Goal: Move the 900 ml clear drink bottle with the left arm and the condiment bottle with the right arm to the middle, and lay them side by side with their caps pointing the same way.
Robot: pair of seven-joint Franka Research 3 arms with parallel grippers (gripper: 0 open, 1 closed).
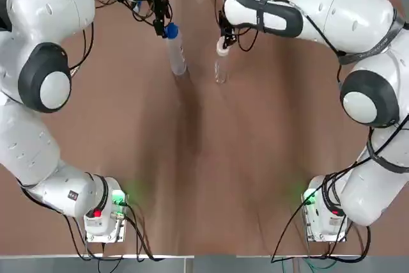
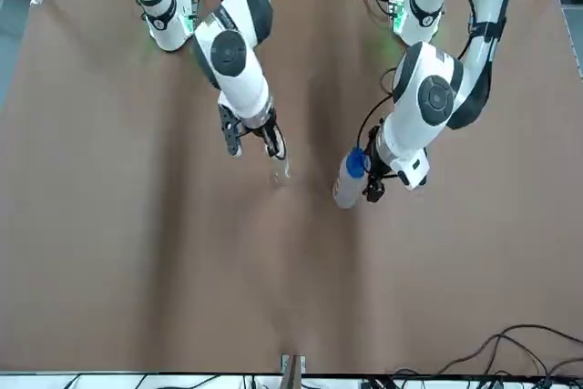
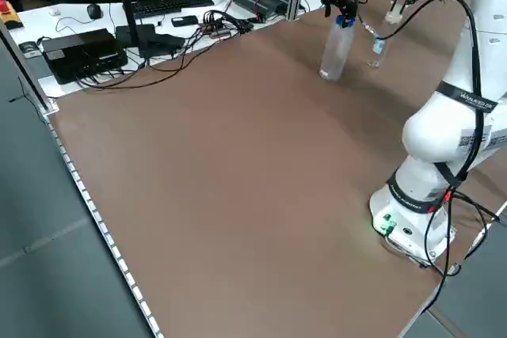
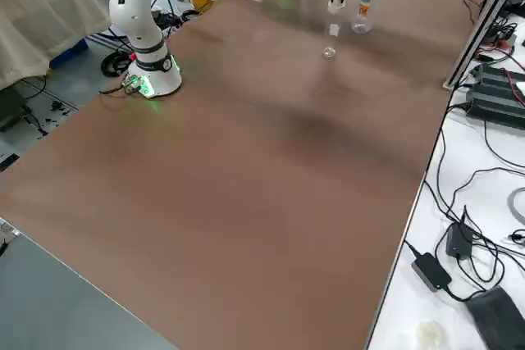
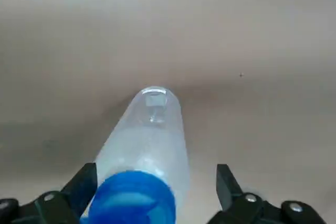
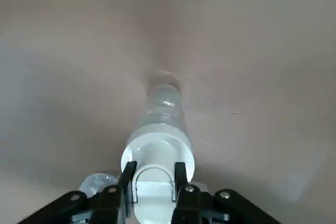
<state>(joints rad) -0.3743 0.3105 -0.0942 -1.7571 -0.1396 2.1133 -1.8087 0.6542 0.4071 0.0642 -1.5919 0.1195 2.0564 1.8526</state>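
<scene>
- Brown table [image 1: 204, 177] carries two bottles at its far part; a side desk with a keyboard [image 3: 162, 5] and cables runs along one edge.
- Left end effector [image 5: 156, 174] is spread wide, a finger on each side of the blue cap [image 5: 131, 198] and clear of it on at least one side.
- Clear drink bottle [image 1: 176, 55] stands upright directly beneath that end effector.
- Right end effector [image 6: 153, 174] is pinching the white cap [image 6: 157, 153] of the condiment bottle [image 6: 165, 114].
- Condiment bottle's clear body hangs straight below the right end effector; whether its base touches the table cannot be told.
- Both bottles sit near each other, apart, between the two end effectors.
</scene>
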